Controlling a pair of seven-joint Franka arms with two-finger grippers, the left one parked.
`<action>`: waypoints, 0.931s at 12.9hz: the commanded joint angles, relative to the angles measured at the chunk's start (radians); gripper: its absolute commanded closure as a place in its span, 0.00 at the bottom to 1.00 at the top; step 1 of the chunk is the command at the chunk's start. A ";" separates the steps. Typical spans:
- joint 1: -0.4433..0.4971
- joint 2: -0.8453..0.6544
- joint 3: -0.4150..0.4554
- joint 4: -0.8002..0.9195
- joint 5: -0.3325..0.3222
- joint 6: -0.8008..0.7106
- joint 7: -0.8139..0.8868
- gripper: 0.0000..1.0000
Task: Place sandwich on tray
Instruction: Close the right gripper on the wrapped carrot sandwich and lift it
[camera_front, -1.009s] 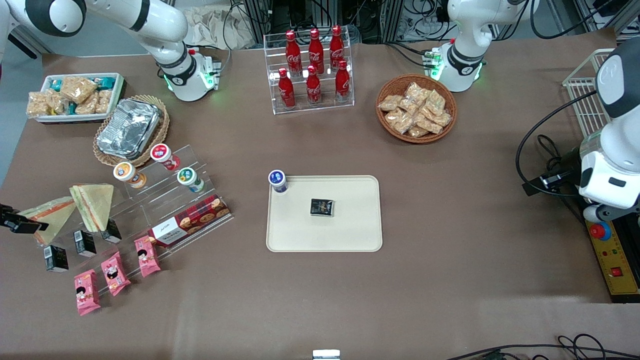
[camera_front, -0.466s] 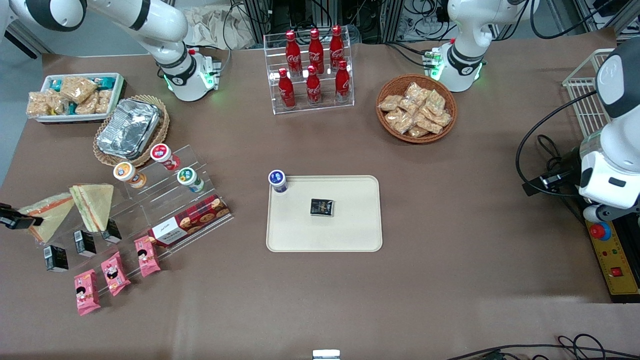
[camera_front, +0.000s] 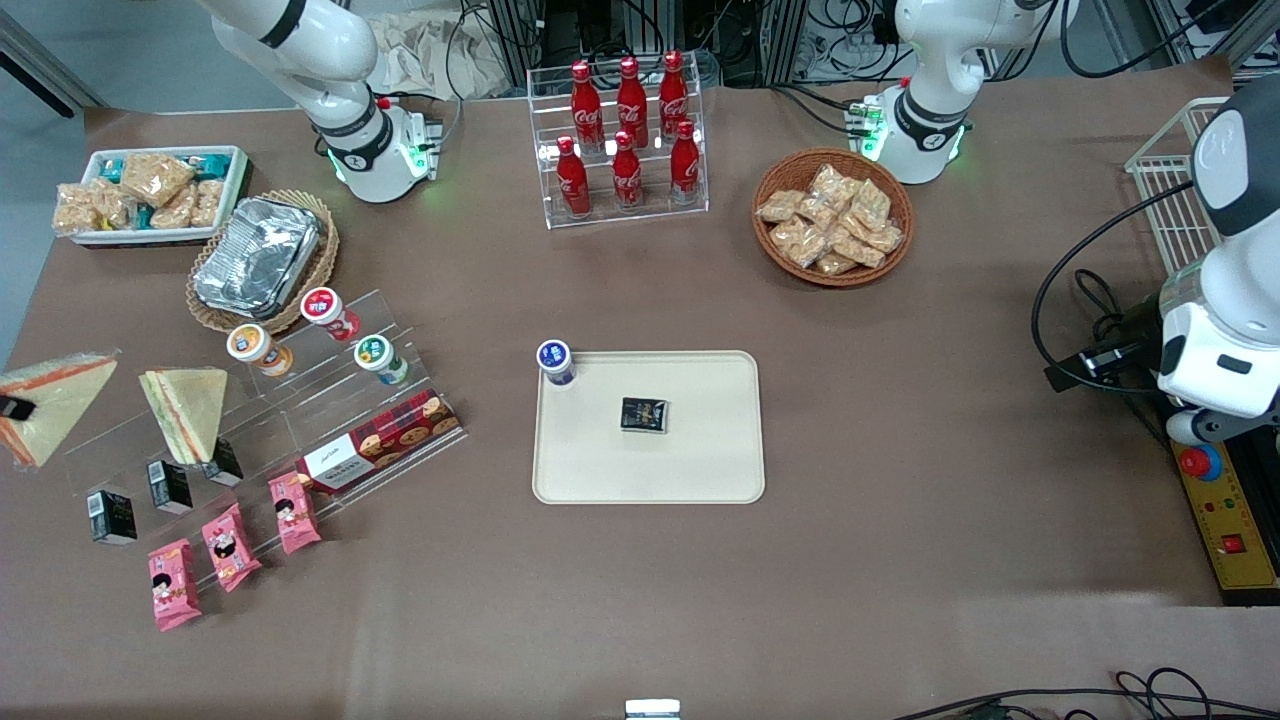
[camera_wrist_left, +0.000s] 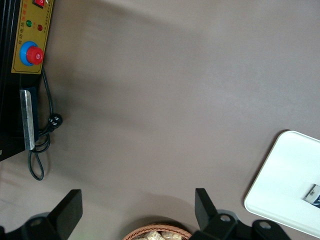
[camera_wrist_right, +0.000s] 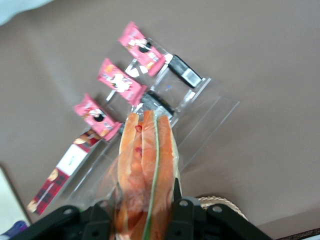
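The sandwich (camera_front: 45, 400), a clear-wrapped triangle of pale bread with an orange-red edge, hangs above the table at the working arm's end, at the edge of the front view. My gripper (camera_front: 10, 407) is shut on it; only a dark fingertip shows there. In the right wrist view the sandwich (camera_wrist_right: 146, 170) sits clamped between the two fingers of the gripper (camera_wrist_right: 142, 212), filling edge toward the camera. The cream tray (camera_front: 700, 470) lies at the table's middle with a small dark packet (camera_front: 643, 414) on it and a blue-capped cup (camera_front: 556, 362) at its corner.
A second triangular sandwich (camera_front: 190, 410) stands on the clear acrylic display steps (camera_front: 330, 400) with small cups, a biscuit box, black cartons and pink snack packs (camera_front: 232, 545). A foil container in a wicker basket (camera_front: 258, 258), a cola rack (camera_front: 625, 140) and a snack basket (camera_front: 832, 218) stand farther back.
My gripper has lifted the sandwich off the display steps and carried it away from the tray toward the table's end; the second sandwich stays in place.
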 joint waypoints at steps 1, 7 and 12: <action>0.083 -0.024 0.006 0.020 0.006 -0.019 -0.006 0.62; 0.489 0.000 0.007 0.017 0.003 0.117 -0.020 0.59; 0.710 0.110 0.007 0.017 -0.049 0.330 -0.054 0.56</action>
